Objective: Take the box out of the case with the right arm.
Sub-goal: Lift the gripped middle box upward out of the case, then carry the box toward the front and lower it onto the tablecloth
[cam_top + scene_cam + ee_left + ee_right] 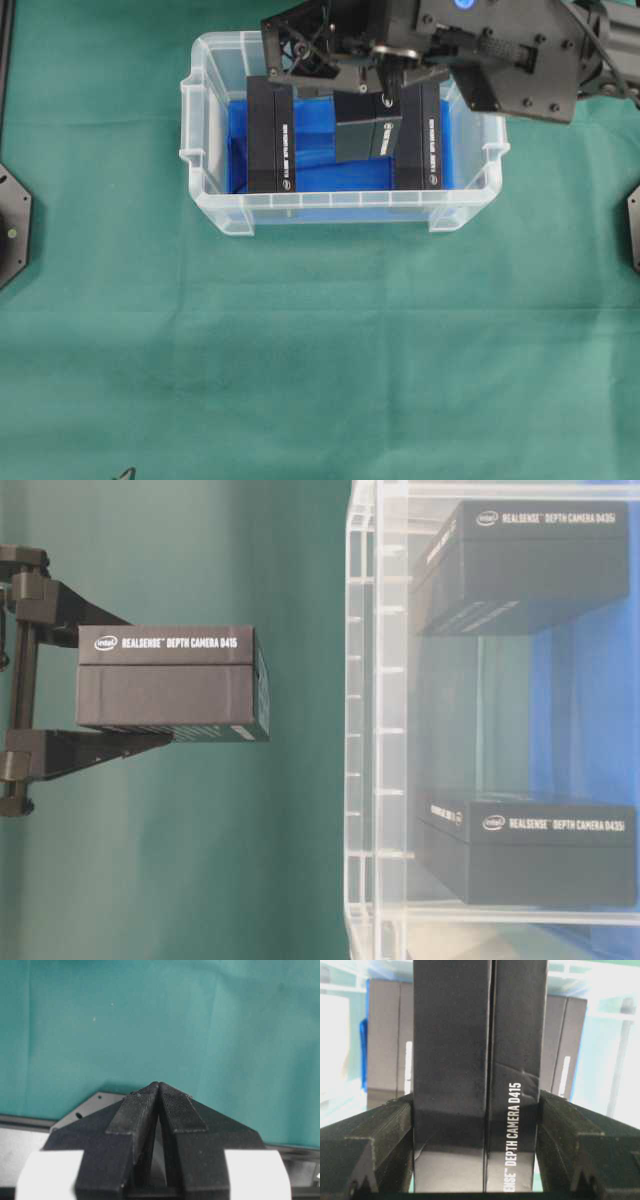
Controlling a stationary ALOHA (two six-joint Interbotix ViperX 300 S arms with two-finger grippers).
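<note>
Black cardboard, white lettering: the box (pixel 172 683) is clamped between the two fingers of the right claw (pixel 475 1145), one finger flat against each broad face. Grip looks square, with no tilt showing in the right wrist view. A small crease shows on the box face above the lettering, so more squeeze is not advisable.

Position: the table-level view shows the box hanging in open air above the rim of the case (pixel 362 730), not touching it. From overhead the box (pixel 367 124) sits over the blue-lined interior, between the two remaining boxes (pixel 271 135) (pixel 418 135). My reading is that it is lifted above the rim but not yet carried sideways off the case (pixel 210 195).

Step in hand: transfer out and set down. Notes for doing it well:
- Keep the height until the box is past the rim and the handle lip. Only then descend.
- Move sideways slowly, because the box is long and gripped at one end, so a swing could loosen it.
- Aim for bare green tabletop (pixel 320 350), well apart from the case.
- Hold the squeeze as it is until the box rests on the cloth.

Left claw (pixel 159 1091): fingers pressed together, empty, parked over green cloth and away from the work. No action is needed there.
</note>
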